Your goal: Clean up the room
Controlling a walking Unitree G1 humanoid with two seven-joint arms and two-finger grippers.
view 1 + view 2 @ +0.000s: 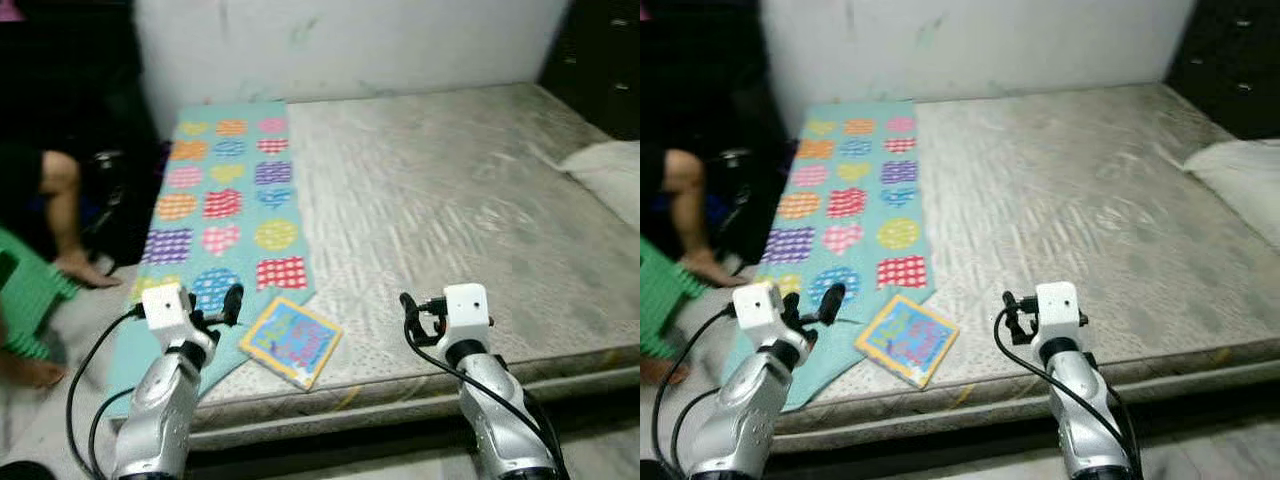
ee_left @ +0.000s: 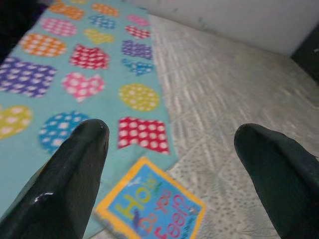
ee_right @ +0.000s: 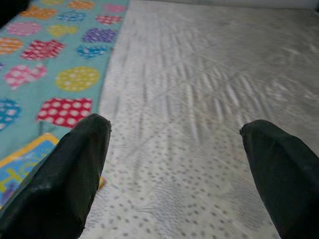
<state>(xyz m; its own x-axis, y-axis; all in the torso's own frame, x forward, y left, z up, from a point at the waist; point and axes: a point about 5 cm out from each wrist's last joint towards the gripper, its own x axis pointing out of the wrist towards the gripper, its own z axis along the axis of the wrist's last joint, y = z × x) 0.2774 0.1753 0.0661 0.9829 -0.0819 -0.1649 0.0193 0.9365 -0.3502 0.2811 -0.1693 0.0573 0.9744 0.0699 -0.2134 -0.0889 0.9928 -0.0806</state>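
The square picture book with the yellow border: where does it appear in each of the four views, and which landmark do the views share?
Left eye view: square yellow-bordered picture book, near mattress edge, between the arms.
Right eye view: same, lower centre-left.
Left wrist view: between the open jaws, bottom.
Right wrist view: a corner beside one black finger.
Shared landmark: turquoise blanket's red dotted patch.

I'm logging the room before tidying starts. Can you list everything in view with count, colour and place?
mattress: one, grey-white, bare, spans the middle.
blanket: one, teal with coloured polka-dot shapes, laid along the mattress's left side.
book: one, yellow-bordered blue cover, on the near mattress edge, overlapping the blanket's corner.
pillow: one, white, at the far right edge.
stool: one, green, on the floor at left.
person's legs: two, bare, feet on the floor at left.
left gripper: one, black fingers, open, near the book.
right gripper: one, black fingers, open, over bare mattress.
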